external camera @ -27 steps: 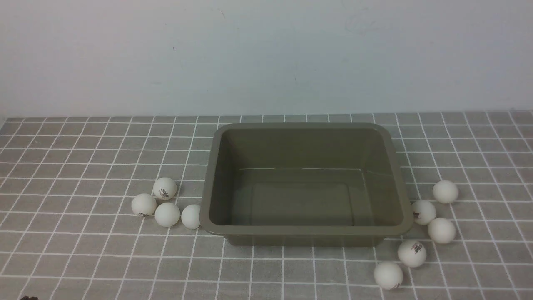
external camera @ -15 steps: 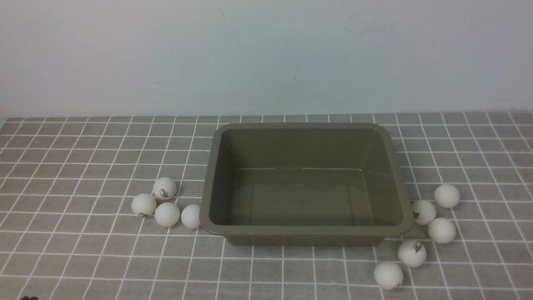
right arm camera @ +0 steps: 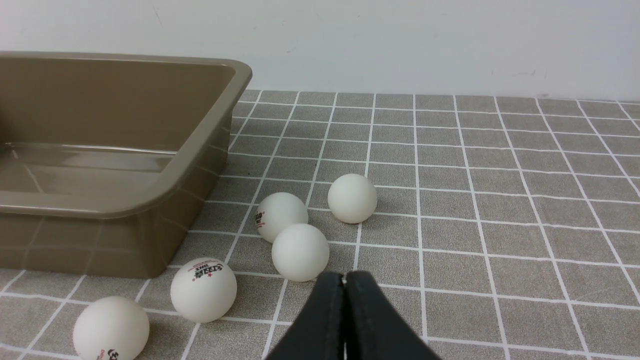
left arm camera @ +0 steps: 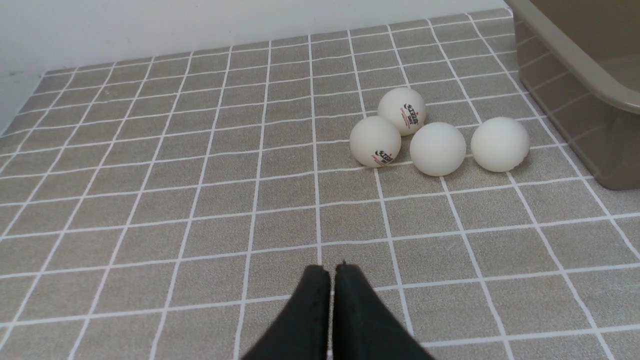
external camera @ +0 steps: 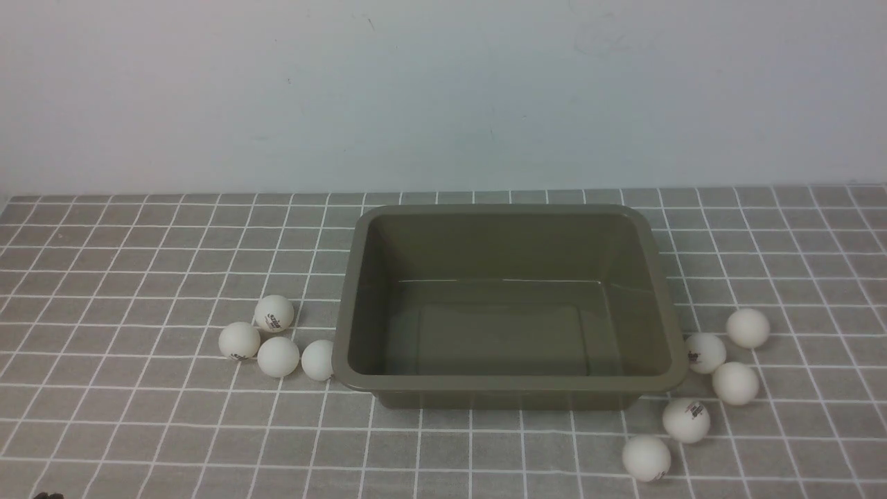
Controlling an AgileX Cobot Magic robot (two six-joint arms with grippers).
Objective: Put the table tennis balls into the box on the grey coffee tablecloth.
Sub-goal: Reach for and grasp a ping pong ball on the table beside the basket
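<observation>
Table tennis balls [external camera: 278,357], nine in all, lie outside the box [external camera: 509,388] on the grey coffee tablecloth [external camera: 138,263], four to its left and five to its right. Behind everything stands a plain pale wall [external camera: 443,90], matte, with a few faint scuffs. The cloth covers the whole surface in view, a grey-brown woven fabric ruled by thin white lines into small squares. The box sits at the middle, a rectangular olive-brown plastic tub with rounded corners, a flared rim and sloping walls. It is glossy enough that its outer side mirrors the white grid in the right wrist view, and its inside holds nothing. The balls are round, matte and white. On the left, three are bunched touching one another, and a fourth lies just beside them, close by the box's near-left corner. Two of the bunch bear a small red-and-black printed logo, its letters too small to read. On the right, five trail from beside the box's right wall down past its near-right corner, and three of them show the same print. The left claw [left arm camera: 332,267] hangs over bare cloth, well short of the left group, its black tapered fingers pressed together on nothing. The right claw [right arm camera: 345,275] is likewise closed up and empty, its tips near one plain ball.
</observation>
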